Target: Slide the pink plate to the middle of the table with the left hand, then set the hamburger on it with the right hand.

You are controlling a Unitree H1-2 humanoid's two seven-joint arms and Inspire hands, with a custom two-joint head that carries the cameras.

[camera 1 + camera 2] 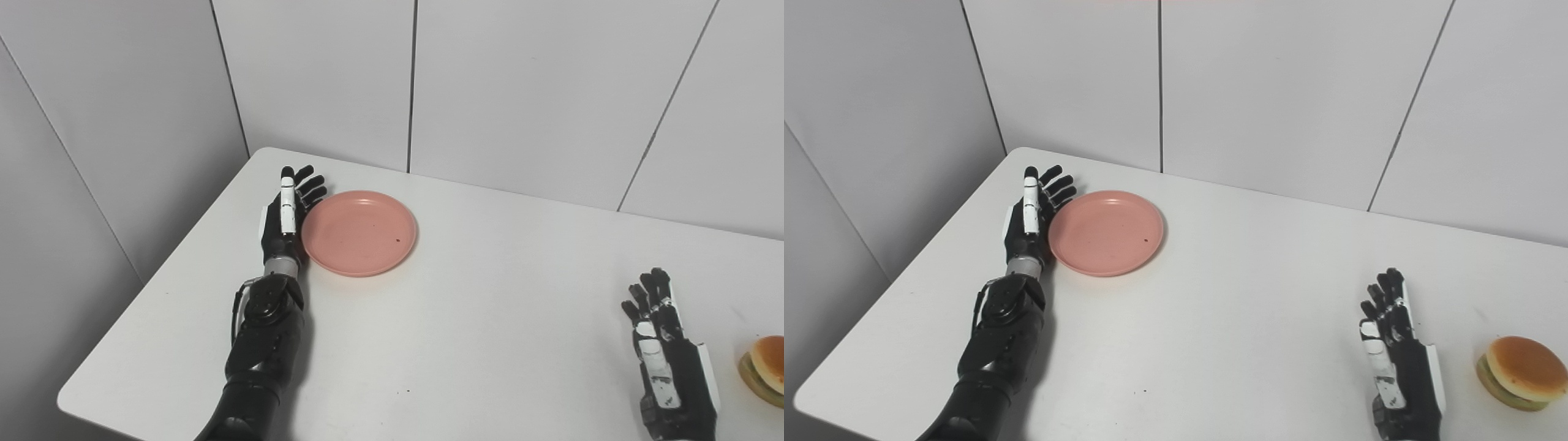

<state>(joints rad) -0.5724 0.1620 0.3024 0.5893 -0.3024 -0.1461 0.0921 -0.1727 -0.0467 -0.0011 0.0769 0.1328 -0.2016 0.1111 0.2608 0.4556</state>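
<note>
Desk [490, 318]: white top with rounded corners, set against grey panelled walls; it carries the plate, the hamburger and both hands.
Pink plate [359, 233]: round, shallow, lying flat on the far left part of the desk, well short of the middle; nothing lies in it, apart from a small dark speck on its inner surface.
Hamburger [1522, 372]: tan bun on top with a green layer under it, sitting upright on the desk near the right edge; partly cut off in the left eye view, whole in the right eye view. Well apart from the plate.
Left hand [286, 214]: black with a white strip along one finger, stretched out flat, fingers spread and pointing toward the far wall; it holds nothing. It lies just beside the left rim of the plate, at or very close to contact; whether it truly touches cannot be told.
Right hand [1396, 349]: black with white patches, fingers apart and pointing away from the robot, holding nothing. It sits low over the near right part of the desk, near the hamburger but apart from it, on the hamburger's left.
</note>
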